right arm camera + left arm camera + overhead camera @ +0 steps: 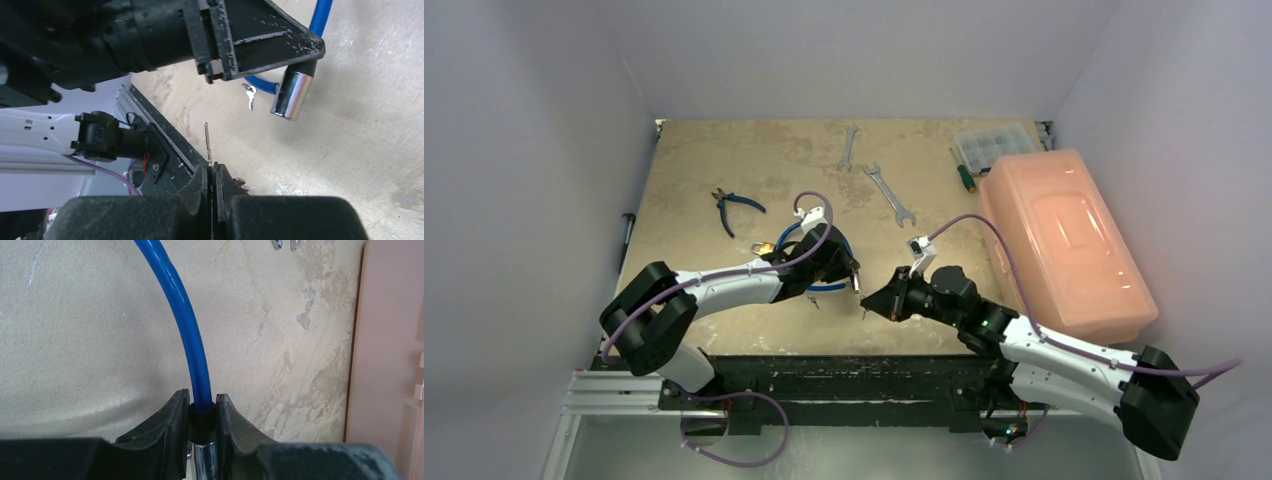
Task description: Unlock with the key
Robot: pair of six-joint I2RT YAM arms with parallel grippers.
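Note:
My left gripper (852, 276) is shut on the black collar and chrome cylinder end (203, 457) of a blue cable lock (186, 320) and holds it above the table. In the right wrist view the chrome cylinder (292, 95) hangs below the left fingers (265, 40), its open end facing down toward my right gripper. My right gripper (214, 172) is shut on the key (207, 142), a thin silvery blade sticking out past the fingertips and pointing up, a short gap left of and below the cylinder. In the top view the right gripper (871, 303) is close to the left one.
A second small key (249, 96) shows beside the blue cable. A small brass padlock (764, 247) sits by the left arm. Blue-handled pliers (736, 207), two wrenches (889, 193), a screwdriver (964, 173), a clear organiser box (994, 146) and a pink bin (1064, 240) lie behind.

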